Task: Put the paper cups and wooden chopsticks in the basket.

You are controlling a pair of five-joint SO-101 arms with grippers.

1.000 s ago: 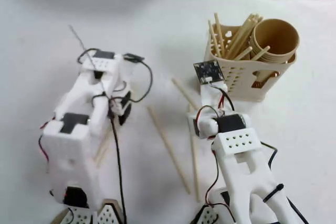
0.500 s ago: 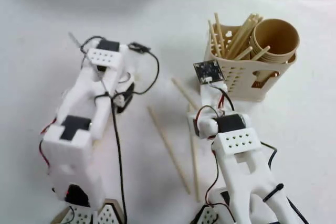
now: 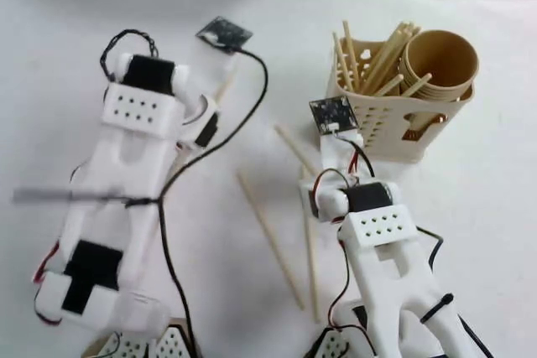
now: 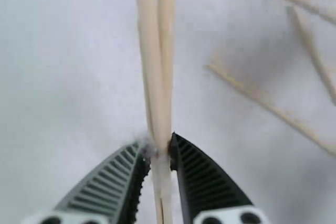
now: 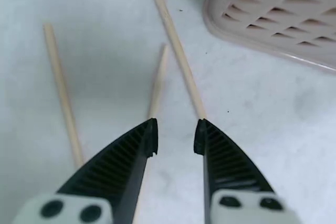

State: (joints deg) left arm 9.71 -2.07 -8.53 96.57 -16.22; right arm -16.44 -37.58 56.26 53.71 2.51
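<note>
My left gripper [image 4: 157,148] is shut on two wooden chopsticks [image 4: 157,66], held side by side above the table. In the high view their end [image 3: 225,86] pokes out past the left arm. My right gripper [image 5: 174,135] stands open low over the table, just short of the basket [image 5: 278,14]. One loose chopstick [image 5: 176,45] ends near its fingertips; two more [image 5: 63,98] [image 5: 157,82] lie beside it. The beige basket [image 3: 403,127] holds stacked paper cups [image 3: 440,60] and several chopsticks [image 3: 377,56].
Three loose chopsticks [image 3: 268,236] [image 3: 310,249] [image 3: 294,148] lie on the white table between the arms. A black cable [image 3: 243,115] loops beside the left arm. The table's far left is bare.
The left arm has lifted higher above the table, carrying the two chopsticks with it. The right arm has stayed put.
</note>
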